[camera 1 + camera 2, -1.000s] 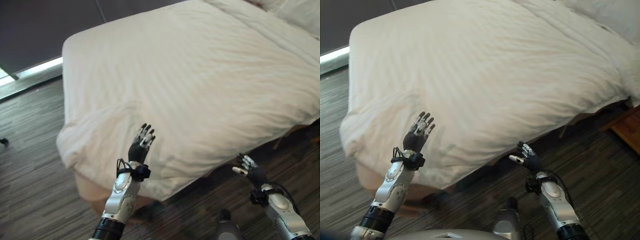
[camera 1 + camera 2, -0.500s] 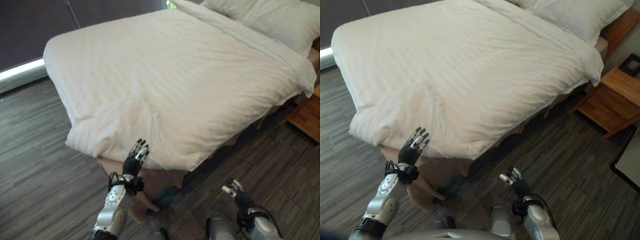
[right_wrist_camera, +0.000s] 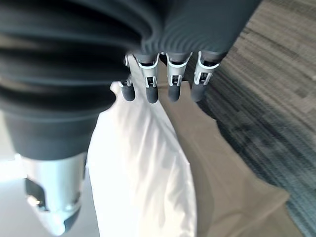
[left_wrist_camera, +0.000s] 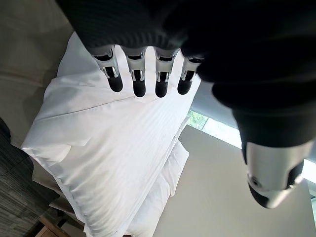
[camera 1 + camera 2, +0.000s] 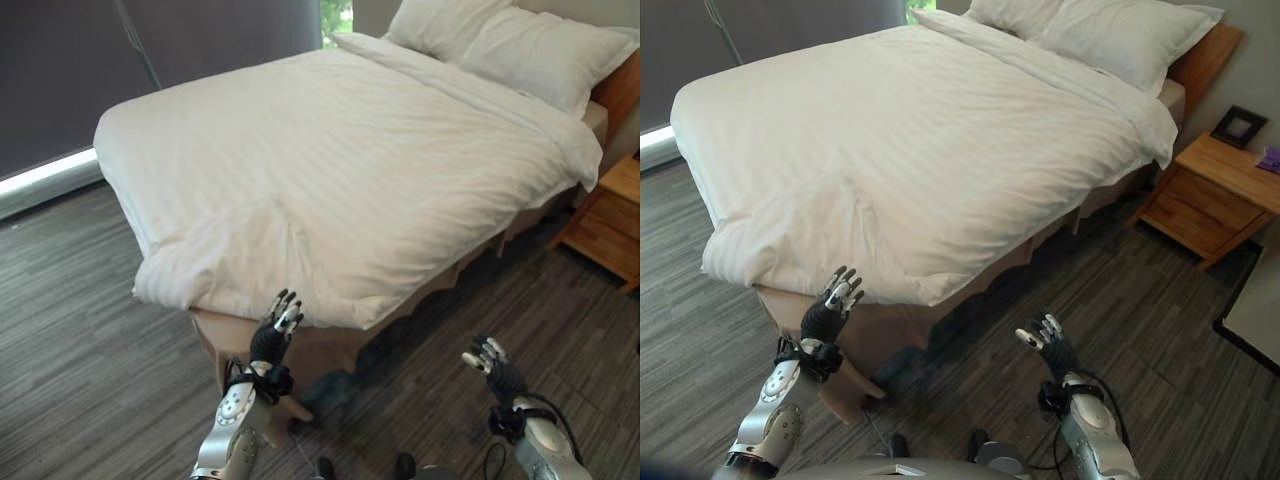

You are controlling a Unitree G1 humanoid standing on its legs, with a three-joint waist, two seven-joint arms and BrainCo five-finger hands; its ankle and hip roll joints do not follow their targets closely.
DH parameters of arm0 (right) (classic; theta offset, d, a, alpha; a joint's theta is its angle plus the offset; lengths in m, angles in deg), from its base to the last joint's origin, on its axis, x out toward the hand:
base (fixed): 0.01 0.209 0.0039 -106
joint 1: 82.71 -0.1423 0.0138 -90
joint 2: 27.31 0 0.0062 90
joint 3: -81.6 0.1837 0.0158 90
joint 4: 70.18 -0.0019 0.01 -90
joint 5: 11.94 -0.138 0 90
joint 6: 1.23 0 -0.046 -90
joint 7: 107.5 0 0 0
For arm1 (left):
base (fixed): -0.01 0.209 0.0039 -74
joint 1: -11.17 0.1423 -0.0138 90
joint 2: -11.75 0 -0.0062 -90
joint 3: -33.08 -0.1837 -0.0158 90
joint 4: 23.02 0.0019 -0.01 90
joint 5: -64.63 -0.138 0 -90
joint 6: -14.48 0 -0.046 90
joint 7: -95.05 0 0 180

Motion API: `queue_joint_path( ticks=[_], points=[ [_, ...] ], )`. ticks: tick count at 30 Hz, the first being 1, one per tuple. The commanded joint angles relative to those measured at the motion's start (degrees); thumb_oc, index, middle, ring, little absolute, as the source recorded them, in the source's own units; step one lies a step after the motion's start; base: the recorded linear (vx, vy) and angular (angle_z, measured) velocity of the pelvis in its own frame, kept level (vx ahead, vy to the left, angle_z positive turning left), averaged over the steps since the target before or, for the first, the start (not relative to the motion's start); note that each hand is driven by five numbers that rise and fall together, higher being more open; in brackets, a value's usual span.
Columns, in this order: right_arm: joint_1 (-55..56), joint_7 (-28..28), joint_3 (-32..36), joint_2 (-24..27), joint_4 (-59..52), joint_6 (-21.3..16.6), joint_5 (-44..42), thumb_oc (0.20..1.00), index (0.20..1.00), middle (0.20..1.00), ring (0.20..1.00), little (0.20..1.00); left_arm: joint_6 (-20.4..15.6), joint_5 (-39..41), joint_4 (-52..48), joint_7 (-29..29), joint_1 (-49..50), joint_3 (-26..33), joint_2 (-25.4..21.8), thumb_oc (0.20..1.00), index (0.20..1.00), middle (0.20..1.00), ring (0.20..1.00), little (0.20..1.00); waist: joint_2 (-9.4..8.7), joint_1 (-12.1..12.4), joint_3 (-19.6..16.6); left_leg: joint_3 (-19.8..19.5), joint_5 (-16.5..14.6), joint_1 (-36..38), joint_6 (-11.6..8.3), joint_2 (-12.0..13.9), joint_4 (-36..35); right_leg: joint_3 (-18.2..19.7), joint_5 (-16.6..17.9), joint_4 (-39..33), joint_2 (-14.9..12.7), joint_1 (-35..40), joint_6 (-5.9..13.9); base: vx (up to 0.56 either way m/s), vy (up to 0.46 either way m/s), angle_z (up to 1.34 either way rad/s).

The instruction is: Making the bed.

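A white striped duvet [image 5: 330,160] covers the bed, smooth except for a folded lump at its near corner [image 5: 230,255]. Two white pillows [image 5: 510,45] lie at the head, far right. My left hand [image 5: 272,333] is raised open in front of the near corner, a little short of the duvet's edge and holding nothing. My right hand [image 5: 492,366] hovers open over the floor beside the bed, also holding nothing. The tan bed base [image 5: 970,290] shows under the duvet's hanging edge.
A wooden nightstand [image 5: 1215,195] with a small picture frame [image 5: 1238,125] stands at the right by the bed's head. Grey wood-plank floor [image 5: 80,320] surrounds the bed. A dark curtain [image 5: 120,70] hangs behind the bed's far side.
The camera has pulled back and turned, so the whole bed, pillows and nightstand now show. Both hands stay raised and open; the left one has come off the duvet to just before its corner.
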Motion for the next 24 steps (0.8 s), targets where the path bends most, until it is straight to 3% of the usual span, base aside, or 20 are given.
queue_joint_path(
  ticks=[1,8,13,15,17,18,19,22,24],
  points=[
    [-4.1,1.0,-0.4,0.7,-1.5,-2.6,0.5,1.000,1.000,1.000,1.000,1.000,-2.4,0.2,-3.3,0.4,-1.8,2.1,-1.1,1.000,1.000,1.000,1.000,1.000,-2.98,-0.2,-0.4,-3.8,0.5,2.0,-1.34,-3.6,0.7,2.2,6.2,-8.1,-1.4,7.3,0.36,0.01,-0.039,0.03],
    [-4.6,1.1,0.0,0.9,-2.0,-3.1,0.3,1.000,1.000,1.000,1.000,1.000,-2.5,0.7,-3.4,0.0,-1.0,3.1,-0.4,1.000,1.000,1.000,1.000,1.000,-2.80,0.1,-0.3,-4.7,1.5,2.1,-1.78,-3.4,-0.5,1.2,5.8,-8.5,-1.2,7.7,-0.10,-0.01,-0.036,0.14],
    [-5.5,0.8,0.5,1.6,-1.4,-3.4,0.7,1.000,1.000,1.000,1.000,1.000,-3.1,0.5,-2.4,-0.1,-1.3,4.0,-0.2,1.000,1.000,1.000,1.000,1.000,-3.15,0.5,2.0,-4.7,1.1,-2.2,-3.65,-3.5,6.8,-1.4,5.7,-7.0,-2.9,7.0,-0.31,-0.09,-0.001,0.26],
    [-6.2,0.6,0.4,2.1,-1.3,-3.3,1.3,1.000,1.000,1.000,1.000,1.000,-3.4,0.8,-2.3,-0.3,-2.0,4.2,-0.1,1.000,1.000,1.000,1.000,1.000,-3.36,0.4,2.6,-4.7,0.9,-3.2,-4.66,-2.0,9.3,-1.8,5.6,-5.6,-4.3,5.9,-0.36,-0.10,0.098,0.23],
    [-7.1,0.1,0.8,2.7,-1.5,-3.7,1.0,1.000,1.000,1.000,1.000,1.000,-4.1,1.1,-2.6,-0.9,-2.8,4.8,0.0,1.000,1.000,1.000,1.000,1.000,-3.66,0.3,2.4,-5.8,1.6,-1.1,-5.57,2.9,9.2,-1.0,6.2,-5.1,-6.1,4.7,0.46,-0.02,0.192,-0.20],
    [-7.0,0.0,1.2,3.1,-1.3,-3.8,0.7,1.000,1.000,1.000,1.000,1.000,-4.6,1.6,-3.1,-1.4,-3.5,4.8,-0.1,1.000,1.000,1.000,1.000,1.000,-3.10,-0.1,1.7,-8.1,4.8,0.5,-6.92,7.3,7.5,-0.4,6.5,-5.0,-7.1,4.1,1.41,0.01,0.180,-0.27],
    [-7.0,0.0,1.2,3.1,-1.3,-3.8,0.7,1.000,1.000,1.000,1.000,1.000,-4.6,1.6,-3.1,-1.4,-3.5,4.8,-0.1,1.000,1.000,1.000,1.000,1.000,-3.10,-0.1,1.7,-8.1,4.8,0.5,-6.92,7.3,7.5,-0.4,6.5,-5.0,-7.1,4.1,1.40,0.01,0.245,-0.06],
    [-6.7,0.2,1.3,4.6,0.0,-3.7,0.7,1.000,1.000,1.000,1.000,1.000,-5.2,2.1,-3.7,-1.3,-4.8,4.7,-0.3,1.000,1.000,1.000,1.000,1.000,-0.66,-1.0,0.9,-13.2,12.3,2.4,-10.41,13.7,4.0,0.0,6.9,-3.9,-9.2,2.8,3.43,-0.02,0.322,-0.01],
    [-6.5,0.4,1.5,5.0,0.1,-3.5,0.8,1.000,1.000,1.000,1.000,1.000,-5.2,2.3,-3.4,-0.9,-5.2,4.5,-0.4,1.000,1.000,1.000,1.000,1.000,0.04,-1.4,0.6,-13.1,13.3,2.9,-11.44,14.9,2.9,-0.3,7.5,-3.8,-10.6,2.5,4.35,-0.03,0.347,-0.03]
  ],
)
